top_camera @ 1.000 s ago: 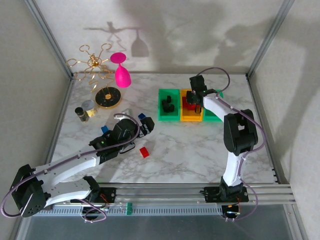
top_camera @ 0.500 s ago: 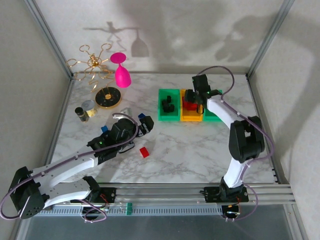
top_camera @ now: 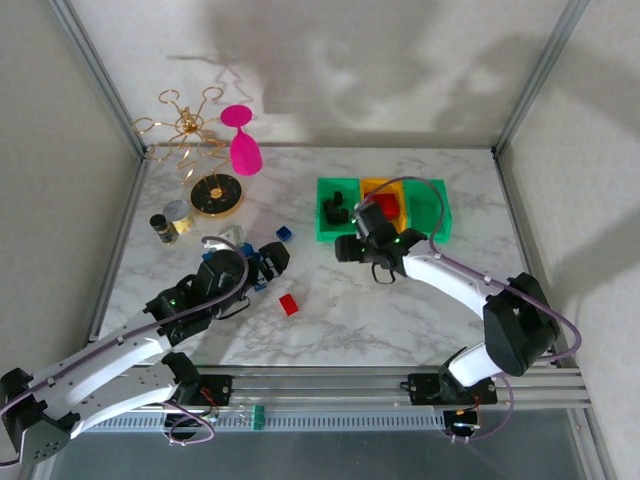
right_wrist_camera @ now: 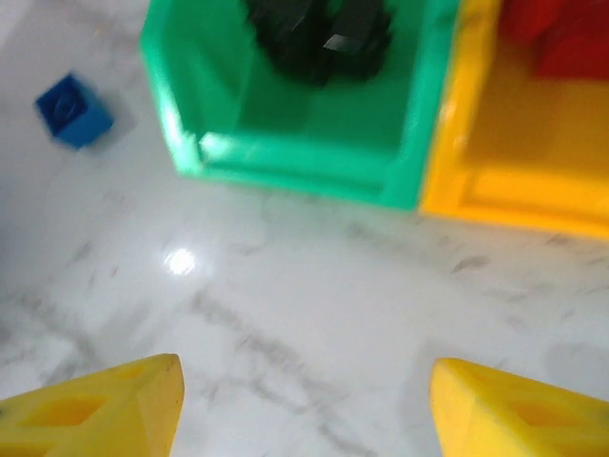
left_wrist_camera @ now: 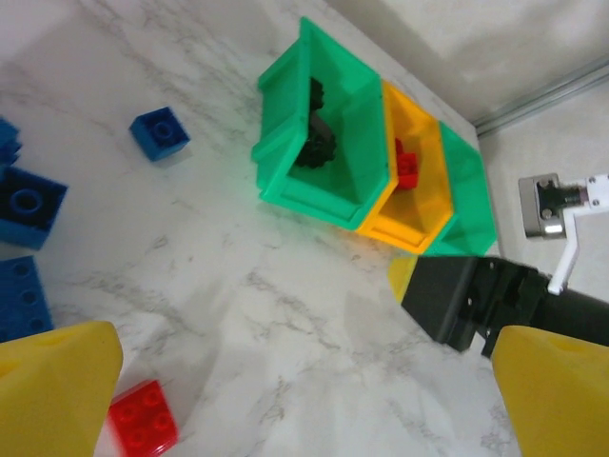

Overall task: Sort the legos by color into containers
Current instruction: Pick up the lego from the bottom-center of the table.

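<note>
Partly off-frame: blue legos point(left_wrist_camera: 19, 297) (left edge)

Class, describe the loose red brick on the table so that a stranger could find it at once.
On the marble table, look left of the three bins, where loose bricks lie. The red brick sits nearest the front edge. Its neighbours are blue bricks; it is the only red one outside a bin.

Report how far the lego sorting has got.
Done: black legos sit in the left green bin, red legos in the orange bin. In hand: nothing; the left end effector and right end effector are both open and empty. Left: one loose red lego and several blue legos lie on the table; the right green bin looks empty.
</note>
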`<state>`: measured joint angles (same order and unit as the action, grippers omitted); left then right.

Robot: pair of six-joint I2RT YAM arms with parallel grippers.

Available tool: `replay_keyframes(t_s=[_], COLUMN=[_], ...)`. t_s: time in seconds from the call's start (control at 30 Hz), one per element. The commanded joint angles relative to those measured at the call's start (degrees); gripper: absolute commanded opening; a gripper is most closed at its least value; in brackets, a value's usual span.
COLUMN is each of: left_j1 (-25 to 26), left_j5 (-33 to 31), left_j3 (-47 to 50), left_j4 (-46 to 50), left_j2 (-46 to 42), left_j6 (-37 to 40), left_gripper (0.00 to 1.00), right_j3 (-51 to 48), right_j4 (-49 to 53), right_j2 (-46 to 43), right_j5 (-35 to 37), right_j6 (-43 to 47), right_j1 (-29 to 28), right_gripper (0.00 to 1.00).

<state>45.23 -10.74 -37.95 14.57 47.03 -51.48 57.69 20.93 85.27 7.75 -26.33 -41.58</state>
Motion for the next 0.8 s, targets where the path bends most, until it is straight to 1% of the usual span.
replay_keyframes(t_s=[0.0, 0.13, 0.2, 0.3, 0.37, 0.43, 0.5, 0.6, 0.77], left_j1=[0.03, 0.04, -0.01, -0.06, -0.05, -0.15, -0.17, -0.15, -0.15], left_j5=[-2.38, -4.28, -5.19, -6.32, -6.91, -7.46, -7.8, -8.14, -8.75], left_j3=[1.39, 2.41, 3.33, 4.79, 5.08, 5.26, 5.35, 5.63, 6.8], left_j4=[6.16, 10.93, 12.73, 15.14, 17.19, 18.99, 20.17, 21.66, 22.46], left_j2=[-2.72, -6.16, -8.66, -12.16, -13.88, -15.27, -16.38, -17.78, -19.76], left_j6=[-1.57, -3.72, -5.19, -7.41, -8.5, -9.58, -10.4, -11.39, -12.91], left_gripper=[1.0, 1.0, 1.0, 1.0, 1.0, 1.0, 1.0, 1.0, 1.0], right_j3=[-1.15, -1.26, -0.89, 0.96, 2.53, 4.37, 6.13, 8.04, 12.22], right_j4=[-0.12, -1.85, -3.33, -4.16, -3.98, -4.7, -4.15, -4.5, -2.23], right_j2=[-0.32, 2.67, 4.47, 8.08, 10.73, 13.17, 14.96, 17.86, 22.65], right_j5=[1.1, -0.23, -1.8, -2.1, -1.88, -3.61, -2.18, -2.78, 0.25], right_j6=[-4.86, -6.74, -7.14, -7.86, -8.47, -7.46, -7.38, -7.67, -6.92], right_j1=[-5.4, -12.23, -14.83, -18.22, -19.12, -20.75, -22.52, -23.66, -25.1], right_gripper=[0.71, 0.75, 0.76, 0.78, 0.79, 0.78, 0.79, 0.79, 0.72])
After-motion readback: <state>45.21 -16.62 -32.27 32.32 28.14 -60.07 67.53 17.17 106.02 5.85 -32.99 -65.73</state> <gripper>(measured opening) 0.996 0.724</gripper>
